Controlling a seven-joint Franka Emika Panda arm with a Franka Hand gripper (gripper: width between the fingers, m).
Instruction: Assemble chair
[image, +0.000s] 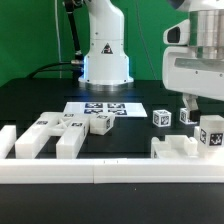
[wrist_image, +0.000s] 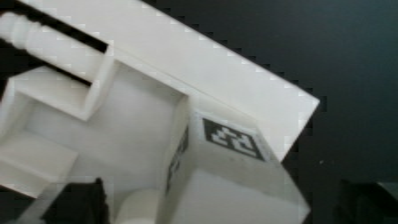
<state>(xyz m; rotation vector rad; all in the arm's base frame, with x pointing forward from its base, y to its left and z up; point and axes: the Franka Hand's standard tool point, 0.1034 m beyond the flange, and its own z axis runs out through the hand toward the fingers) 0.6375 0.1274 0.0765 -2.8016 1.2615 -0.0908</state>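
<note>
At the exterior view's right, my gripper hangs over a partly joined white chair piece by the front rail. An upright block with a black-and-white tag rises from that piece, just under the fingers. In the wrist view the same white piece fills the picture, its tag facing the camera. The dark fingertips stand wide on either side of it, with a dark gap on one side. The gripper is open and grips nothing. A small tagged cube lies loose beside it.
The marker board lies mid-table in front of the robot base. Several loose white chair parts sit at the exterior view's left, with another tagged cube. A long white border rail runs along the front.
</note>
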